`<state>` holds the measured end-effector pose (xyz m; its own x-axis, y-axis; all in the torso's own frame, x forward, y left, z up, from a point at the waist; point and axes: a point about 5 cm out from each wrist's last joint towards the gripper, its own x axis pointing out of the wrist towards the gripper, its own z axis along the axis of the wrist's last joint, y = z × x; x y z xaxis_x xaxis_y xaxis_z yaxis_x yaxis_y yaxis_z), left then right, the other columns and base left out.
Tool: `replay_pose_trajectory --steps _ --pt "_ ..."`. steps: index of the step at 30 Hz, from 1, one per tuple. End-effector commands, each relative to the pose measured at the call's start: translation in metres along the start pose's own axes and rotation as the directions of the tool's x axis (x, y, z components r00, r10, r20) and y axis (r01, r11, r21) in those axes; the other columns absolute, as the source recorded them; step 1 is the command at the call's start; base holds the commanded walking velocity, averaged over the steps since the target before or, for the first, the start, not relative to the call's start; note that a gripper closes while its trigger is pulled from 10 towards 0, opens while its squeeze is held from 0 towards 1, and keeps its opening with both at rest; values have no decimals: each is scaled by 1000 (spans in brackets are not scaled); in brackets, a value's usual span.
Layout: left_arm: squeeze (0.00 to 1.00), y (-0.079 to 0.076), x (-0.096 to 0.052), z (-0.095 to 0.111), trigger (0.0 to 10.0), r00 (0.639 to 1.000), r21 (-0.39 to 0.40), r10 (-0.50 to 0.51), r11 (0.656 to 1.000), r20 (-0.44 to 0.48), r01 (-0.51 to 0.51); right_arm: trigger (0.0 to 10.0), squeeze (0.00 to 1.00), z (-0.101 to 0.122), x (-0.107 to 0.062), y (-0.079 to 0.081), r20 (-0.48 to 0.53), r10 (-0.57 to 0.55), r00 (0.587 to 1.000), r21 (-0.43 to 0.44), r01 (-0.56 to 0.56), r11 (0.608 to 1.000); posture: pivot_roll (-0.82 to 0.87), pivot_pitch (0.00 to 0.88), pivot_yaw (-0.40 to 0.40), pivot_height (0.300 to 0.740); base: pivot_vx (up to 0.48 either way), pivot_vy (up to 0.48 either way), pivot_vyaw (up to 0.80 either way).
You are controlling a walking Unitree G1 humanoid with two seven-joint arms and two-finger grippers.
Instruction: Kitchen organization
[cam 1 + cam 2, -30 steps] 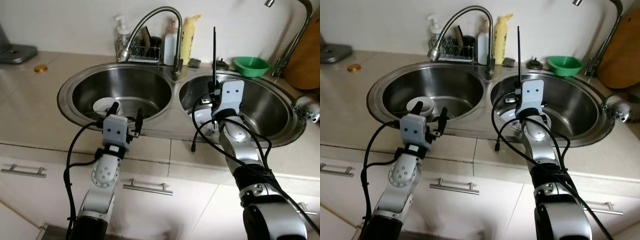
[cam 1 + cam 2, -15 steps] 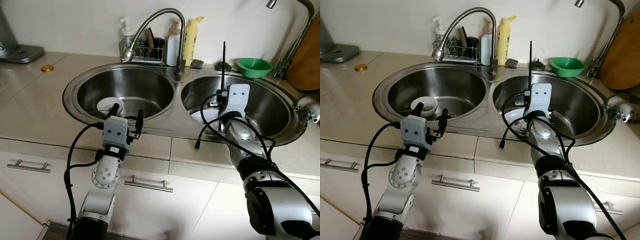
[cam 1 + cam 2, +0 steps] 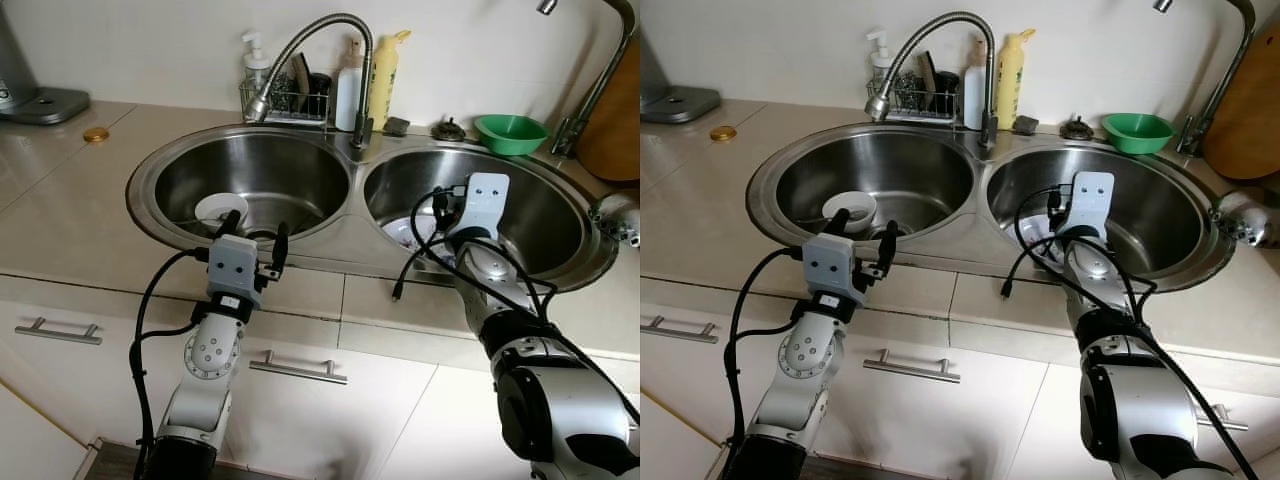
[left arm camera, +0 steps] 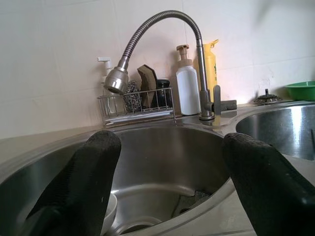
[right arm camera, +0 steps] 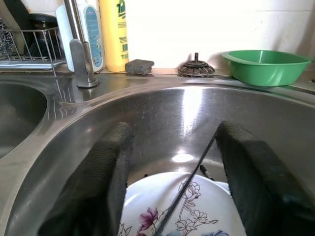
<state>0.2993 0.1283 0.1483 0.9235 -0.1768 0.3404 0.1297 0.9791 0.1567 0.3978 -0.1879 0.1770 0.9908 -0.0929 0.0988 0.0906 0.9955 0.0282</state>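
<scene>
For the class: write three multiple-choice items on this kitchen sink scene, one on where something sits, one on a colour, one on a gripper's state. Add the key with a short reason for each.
1. Where does the flowered plate lie?
A. in the sink's right basin
B. on the counter beside the sink
C. in the wire rack

2. What colour is the bowl on the ledge behind the right basin?
A. red
B. green
C. blue

3. How do the left gripper's fingers stand?
A. shut on a cup
B. shut on nothing
C. open, holding nothing

Key: 1 A, the right wrist view shows the plate on the basin floor beyond the right gripper. 2 B, it is plainly green in the head views. 3 C, the left wrist view shows a wide gap between the fingers, with the left basin beyond.
</scene>
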Motion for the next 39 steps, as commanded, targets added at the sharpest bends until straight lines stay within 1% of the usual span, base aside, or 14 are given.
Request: replay_pose_trajectory --steps 1,7,8,10,11,12,13,14,19,20,24,31,35,39 --pt "0 -3 2 1 10000 1000 2 -16 1000 -1 16 10000 1000 9 2 0 44 -2 999 14 1 1000 99 0 -21 740 0 0 0" --pt "0 -2 0 3 10000 1000 -8 -9 1000 8 9 10000 1000 28 1 11 175 41 984 52 -51 997 104 0 -24 740 0 0 0" --pt "0 -1 0 4 10000 1000 -18 -8 1000 13 8 10000 1000 37 -1 17 235 71 970 49 -85 995 102 0 -23 740 0 0 0" --pt "0 0 0 4 10000 1000 -28 -5 1000 14 5 10000 1000 45 -4 26 288 112 951 46 -131 990 98 0 -22 740 0 0 0" --pt "0 0 0 5 10000 1000 -24 -8 1000 13 8 10000 1000 49 -8 36 316 159 935 44 -182 982 97 0 -20 740 0 311 0" --pt "0 0 0 6 10000 1000 -20 -10 1000 20 10 10000 780 52 -10 41 335 183 924 44 -209 977 95 0 -19 740 0 480 0" --pt "0 0 1 6 10000 1000 -18 -11 1000 25 11 10000 780 54 -12 44 348 197 917 44 -226 973 95 0 -18 740 0 480 0" --pt "0 -1 2 8 10000 999 -18 -11 1000 32 12 10000 0 58 -18 51 376 228 898 35 -260 965 96 0 -16 740 0 480 0" --pt "0 0 3 10 10000 999 -16 -13 1000 40 13 10000 0 60 -30 61 402 282 871 -13 -303 953 95 0 -14 740 0 480 0" --pt "0 1 2 9 10000 999 -13 -14 1000 39 14 10000 0 56 -35 63 389 300 871 -23 -316 948 94 0 -15 740 0 480 0" --pt "0 3 2 9 10000 999 -10 -12 1000 35 13 10000 0 48 -42 63 359 321 876 -48 -326 944 92 0 -14 740 0 480 0" --pt "0 3 -2 8 10000 999 -7 -13 1000 29 13 10000 0 31 -58 55 298 327 897 -105 -310 945 88 0 -14 740 0 480 0" --pt "0 6 -3 9 10000 1000 3 -11 1000 28 11 10000 0 24 -73 50 277 333 901 -136 -307 942 87 0 -14 740 0 480 0" --pt "0 12 -7 8 10000 1000 15 -4 1000 22 4 10000 0 25 -91 40 280 321 905 -183 -278 943 80 0 -12 740 0 480 0"
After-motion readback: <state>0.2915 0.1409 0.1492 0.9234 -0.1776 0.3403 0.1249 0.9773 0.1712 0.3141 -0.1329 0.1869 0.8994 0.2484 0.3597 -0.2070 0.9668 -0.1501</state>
